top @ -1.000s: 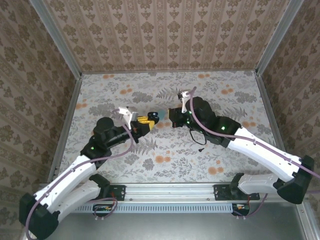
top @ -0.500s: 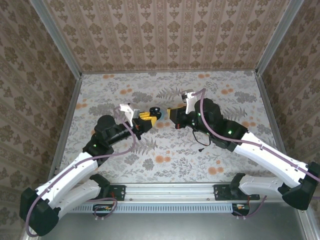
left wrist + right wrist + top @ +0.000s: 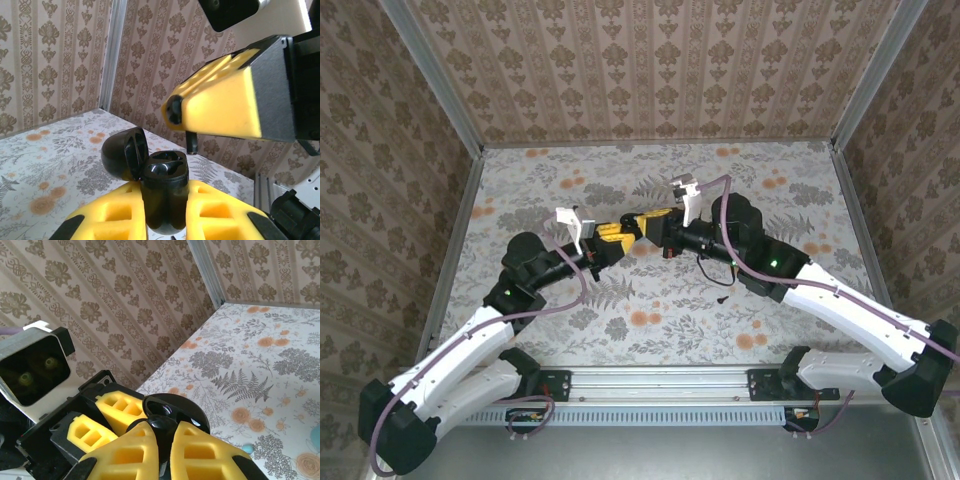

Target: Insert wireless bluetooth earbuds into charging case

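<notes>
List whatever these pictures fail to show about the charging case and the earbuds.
- Left wrist view: lower body of the glossy black charging case hidden between yellow fingers of the left gripper; its wells too dark to read.
- Right wrist view: dark piece between fingers of the right gripper mostly covered by them; earbud or not, unclear.
- Top external view: case too small, under both grippers.
- Right wrist view: teal object cut by the right edge.

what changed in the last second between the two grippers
The right gripper swung left across the gap until its fingertips sit close over the open charging case; it seems to be pinching a black earbud. Nothing was grabbed or released. The left gripper barely shifted and stays shut on the case, lid open.
</notes>
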Robot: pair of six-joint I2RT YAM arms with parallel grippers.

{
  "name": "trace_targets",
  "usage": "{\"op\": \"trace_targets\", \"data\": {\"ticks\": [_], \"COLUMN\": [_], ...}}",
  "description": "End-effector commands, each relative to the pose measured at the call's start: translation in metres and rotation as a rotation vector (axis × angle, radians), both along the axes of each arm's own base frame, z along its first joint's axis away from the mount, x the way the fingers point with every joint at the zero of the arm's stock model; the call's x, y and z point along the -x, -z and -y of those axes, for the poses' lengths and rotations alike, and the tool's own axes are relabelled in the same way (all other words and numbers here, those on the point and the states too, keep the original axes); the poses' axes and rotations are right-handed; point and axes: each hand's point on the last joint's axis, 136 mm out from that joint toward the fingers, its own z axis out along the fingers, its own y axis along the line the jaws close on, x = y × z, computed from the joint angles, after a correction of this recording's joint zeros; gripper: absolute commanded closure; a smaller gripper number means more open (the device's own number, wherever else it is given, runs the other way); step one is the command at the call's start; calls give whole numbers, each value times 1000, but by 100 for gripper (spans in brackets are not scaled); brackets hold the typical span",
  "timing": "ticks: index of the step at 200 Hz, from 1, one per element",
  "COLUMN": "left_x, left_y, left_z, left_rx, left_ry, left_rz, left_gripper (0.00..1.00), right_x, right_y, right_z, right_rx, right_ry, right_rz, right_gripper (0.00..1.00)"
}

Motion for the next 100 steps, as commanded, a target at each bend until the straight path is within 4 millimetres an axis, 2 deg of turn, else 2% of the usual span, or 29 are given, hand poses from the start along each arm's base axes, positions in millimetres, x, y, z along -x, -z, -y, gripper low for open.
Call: {"op": "trace_targets", "data": {"ticks": [1, 52, 100], "left_x": [13, 15, 18], "left_y": [-32, -32, -34], "left_z": [-1, 2, 4], "left_rx": [65, 69, 71], "left_ry": [45, 71, 91], "left_rz": [60, 63, 67], "left_gripper": [100, 100, 100], "right_x": [3, 2, -2], "right_y": [-22, -21, -19], "right_z": [-8, -16, -17], "right_rx": [-30, -3, 25], "right_ry": [-48, -74, -64], "right_rz": [69, 77, 86], "right_gripper": [91, 91, 91]}}
